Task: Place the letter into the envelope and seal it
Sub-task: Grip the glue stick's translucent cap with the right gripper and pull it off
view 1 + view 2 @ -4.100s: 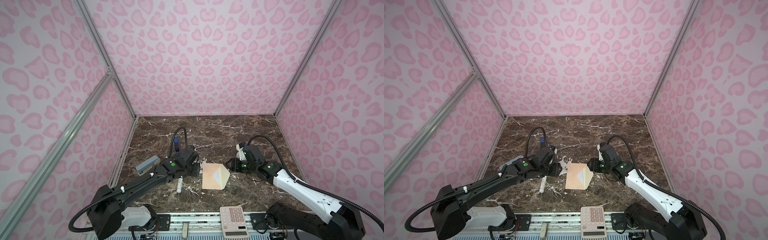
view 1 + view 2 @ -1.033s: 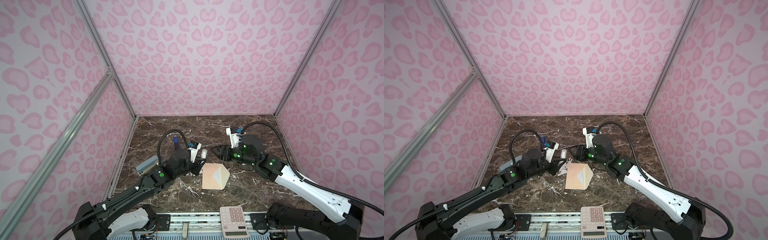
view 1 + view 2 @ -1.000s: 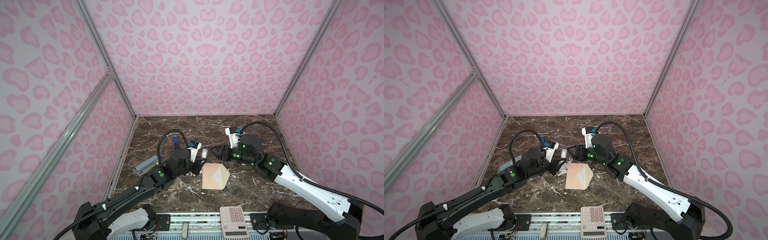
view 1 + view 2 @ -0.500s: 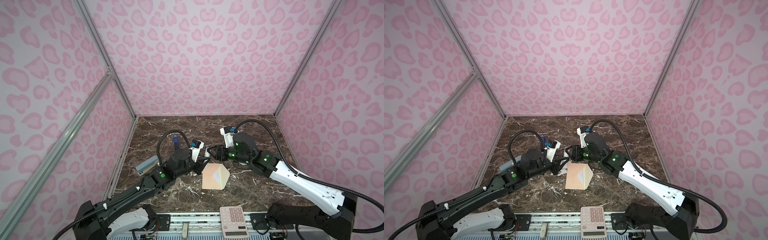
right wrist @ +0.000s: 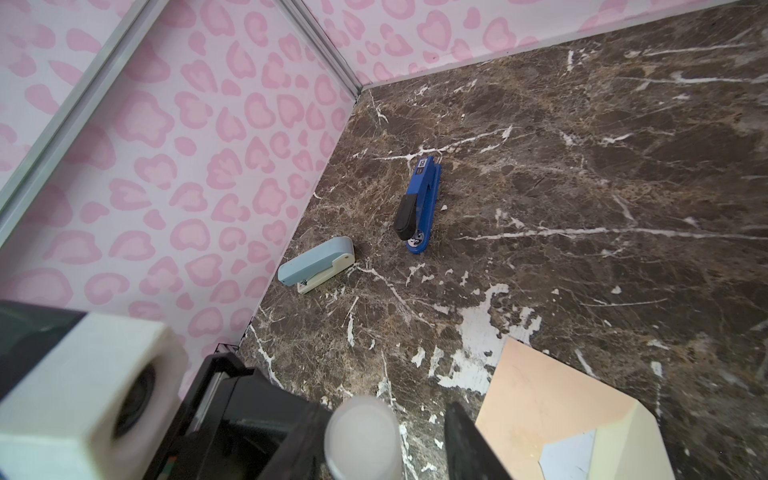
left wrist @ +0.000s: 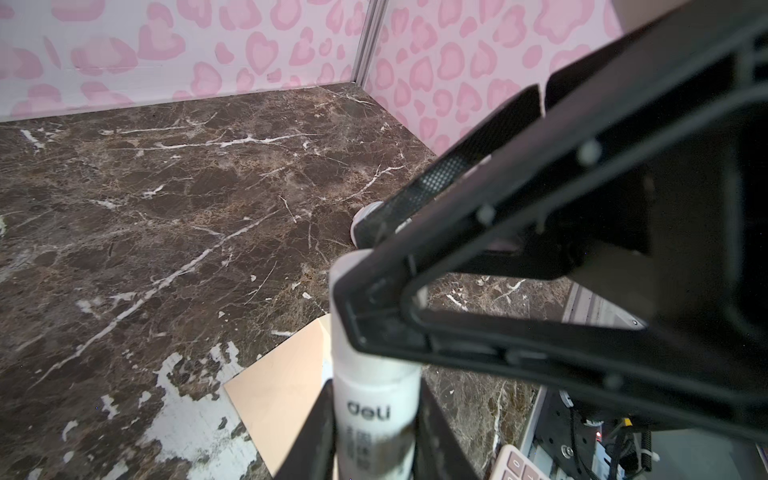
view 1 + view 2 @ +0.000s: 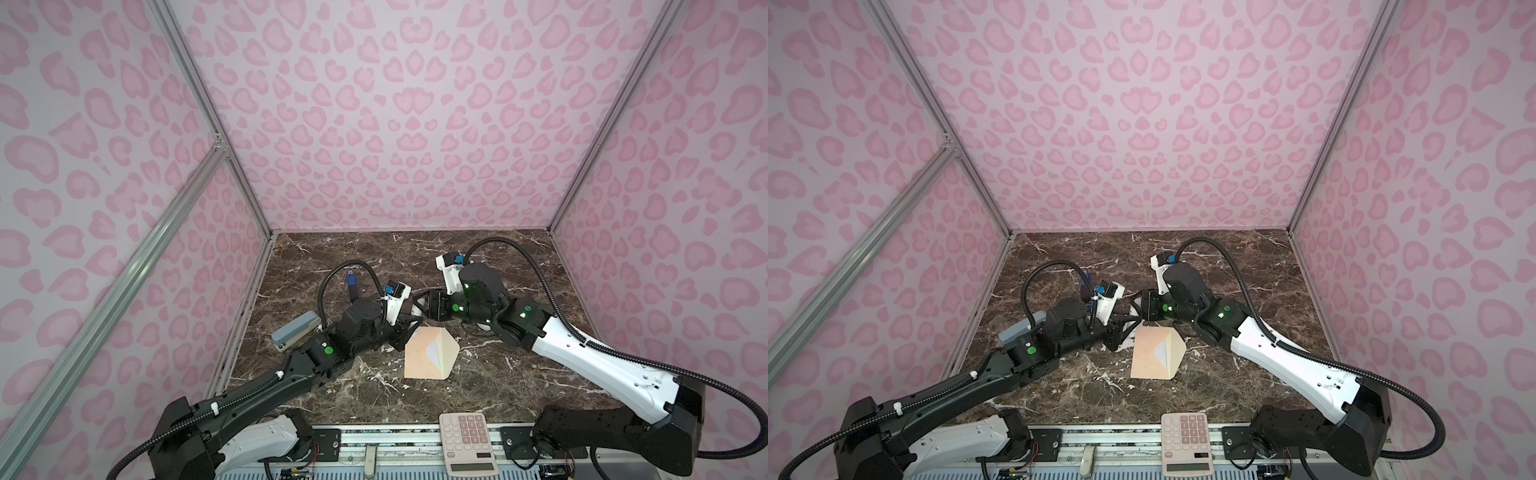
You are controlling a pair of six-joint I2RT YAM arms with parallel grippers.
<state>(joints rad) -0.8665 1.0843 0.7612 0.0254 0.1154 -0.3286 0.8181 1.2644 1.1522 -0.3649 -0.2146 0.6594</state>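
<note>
On table (image 7: 374, 257), envelope (image 7: 417, 357) flat with flap open, letter (image 7: 432, 352) tucked in, white corner showing; insertion apparently done, gluing and sealing remaining, with left gripper (image 6: 374, 440) pinching glue stick (image 6: 376, 395), right gripper (image 5: 382, 419) spread around cap (image 5: 359, 434).

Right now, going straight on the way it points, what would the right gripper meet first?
The glue stick: its top end sits between the open fingers of the right gripper. Just behind is the left gripper holding the tube; depth is unclear.
</note>
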